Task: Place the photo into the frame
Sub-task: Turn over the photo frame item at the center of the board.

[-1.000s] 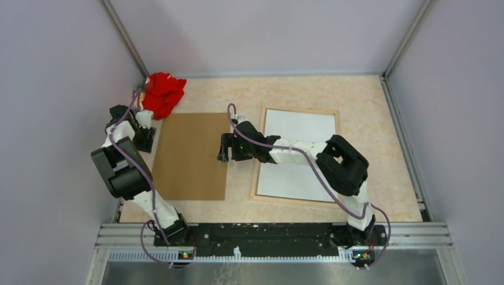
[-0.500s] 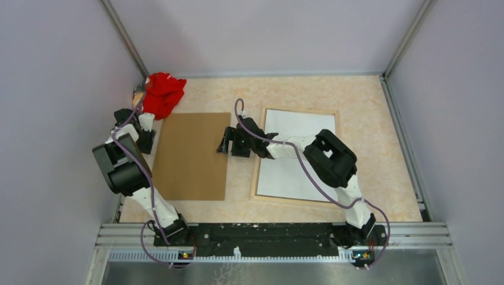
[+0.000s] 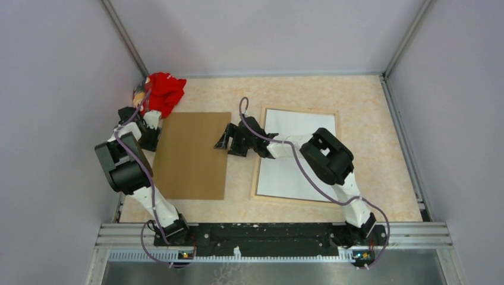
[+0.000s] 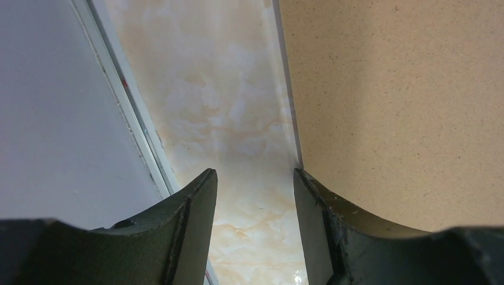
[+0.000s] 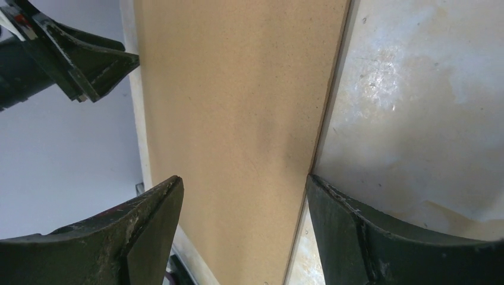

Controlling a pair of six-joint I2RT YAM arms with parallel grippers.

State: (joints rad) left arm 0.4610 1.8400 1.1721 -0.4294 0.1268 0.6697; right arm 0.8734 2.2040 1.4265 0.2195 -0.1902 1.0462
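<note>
Left gripper (image 3: 150, 140), right gripper (image 3: 223, 142): left jaws partly closed, right jaws open, empty, shifted toward counter's far edge, flanking backing board (image 3: 193, 160). Photo (image 3: 297, 157) apparently face-down in frame (image 3: 300, 110); board presumably next.

A brown board (image 3: 193, 155) lies on the counter (image 3: 368, 119); the frame (image 3: 297, 110) lies just right of it, red cloth (image 3: 163, 92) beyond its far-left corner.
</note>
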